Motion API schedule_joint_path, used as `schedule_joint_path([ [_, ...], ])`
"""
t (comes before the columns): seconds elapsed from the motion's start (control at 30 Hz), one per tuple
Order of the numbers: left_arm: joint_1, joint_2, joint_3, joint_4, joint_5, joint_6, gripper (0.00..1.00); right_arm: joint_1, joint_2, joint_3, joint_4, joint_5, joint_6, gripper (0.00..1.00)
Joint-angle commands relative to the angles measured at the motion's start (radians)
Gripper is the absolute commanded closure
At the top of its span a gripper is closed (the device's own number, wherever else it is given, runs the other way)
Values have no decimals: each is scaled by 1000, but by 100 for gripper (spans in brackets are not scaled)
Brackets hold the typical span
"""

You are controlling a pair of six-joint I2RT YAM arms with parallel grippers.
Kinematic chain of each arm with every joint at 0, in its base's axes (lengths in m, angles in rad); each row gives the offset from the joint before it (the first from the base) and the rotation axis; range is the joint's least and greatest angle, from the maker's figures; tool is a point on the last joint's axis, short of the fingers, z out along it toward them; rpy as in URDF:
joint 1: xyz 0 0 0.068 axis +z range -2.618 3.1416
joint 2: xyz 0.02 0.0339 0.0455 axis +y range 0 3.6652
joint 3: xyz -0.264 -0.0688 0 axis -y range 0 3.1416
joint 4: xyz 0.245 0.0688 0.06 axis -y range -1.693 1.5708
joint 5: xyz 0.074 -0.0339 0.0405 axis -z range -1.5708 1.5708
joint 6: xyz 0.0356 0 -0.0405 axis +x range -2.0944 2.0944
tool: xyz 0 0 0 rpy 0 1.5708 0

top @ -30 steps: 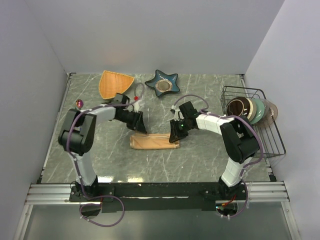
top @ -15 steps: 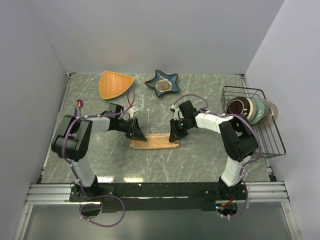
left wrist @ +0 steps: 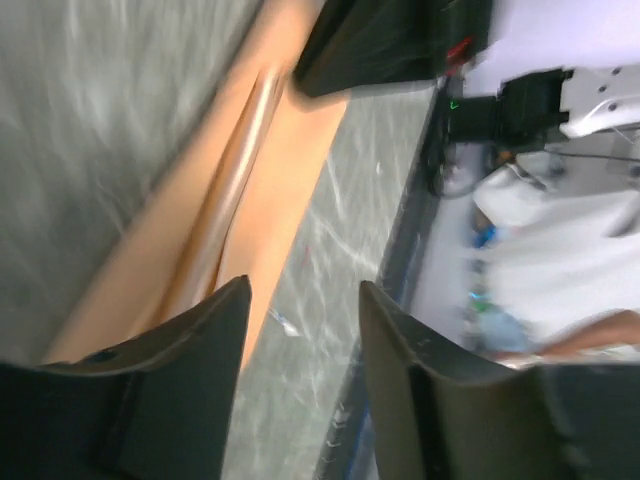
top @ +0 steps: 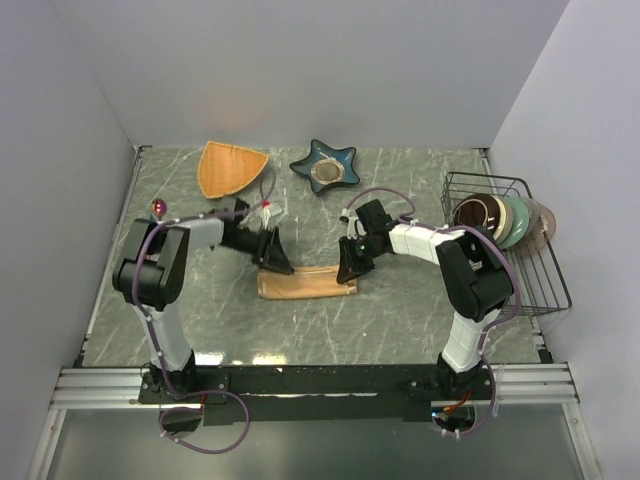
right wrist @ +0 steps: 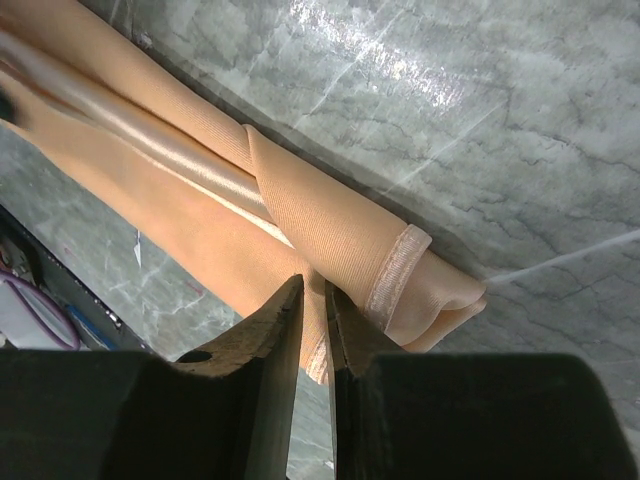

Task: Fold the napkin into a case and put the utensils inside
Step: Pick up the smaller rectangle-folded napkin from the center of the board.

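The napkin [top: 305, 283] lies folded in a long strip on the bench [top: 400, 320]. The left claw [top: 274, 262] stands over its left half, fingers apart. The right claw [top: 347, 272] pinches its right end, fingers almost together.

**A:** From above, how much of the napkin [top: 305, 283] shows?

**B:** Nearly all of it. One end lies uncovered beside the left end effector [top: 274, 262] and the other partly under the right end effector [top: 347, 272].

**A:** Is the right one pinching cloth?

**B:** Can't tell. In its wrist view its own fingers [right wrist: 255, 345] cover the contact, and the napkin is cut off at the top-left edge.

**A:** And the left wrist view?

**B:** Blurred throughout. The napkin's near end is hidden behind the fingers [left wrist: 170, 385].

**A:** The utensils [top: 158, 207]?

**B:** A purple-pink speck by the left wall, too small to make out.
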Motion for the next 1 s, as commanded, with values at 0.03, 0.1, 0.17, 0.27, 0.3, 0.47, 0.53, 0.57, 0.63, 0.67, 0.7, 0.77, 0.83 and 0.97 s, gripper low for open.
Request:
schedule_joint_path([
  [0.03,4,-54,274,-459,-126,540,38,-3,55,1,-21,127,-30,77],
  [0.1,-1,-6,370,-531,-181,660,34,-3,53,-1,-22,122,-32,77],
  [0.17,-4,46,426,-576,-209,709,34,-1,47,-4,-21,125,-32,77],
  [0.27,-34,86,462,-607,-264,789,32,-3,44,-7,-22,121,-33,77],
  [0.3,-44,99,466,-605,-290,803,32,-3,41,-10,-19,119,-32,77],
  [0.47,-97,187,548,-673,-301,860,33,-1,45,-13,-16,114,-33,77],
  [0.53,-113,230,581,-681,-304,863,33,-3,45,-15,-13,113,-32,77],
  [0.57,-117,242,589,-684,-309,864,33,-1,45,-13,-13,113,-32,77],
  [0.63,-134,274,606,-690,-317,874,34,-3,45,-12,-14,111,-32,77],
  [0.67,-139,282,606,-693,-317,875,35,-1,45,-12,-14,113,-32,77],
  [0.7,-143,294,609,-702,-315,881,36,-1,44,-13,-13,114,-32,77],
  [0.77,-159,301,612,-710,-310,900,39,-1,42,-16,-11,114,-32,77],
  [0.83,-168,301,602,-724,-306,924,41,-3,42,-16,-11,114,-30,77],
  [0.97,-169,287,583,-746,-294,961,49,-1,44,-15,-13,114,-27,77],
])
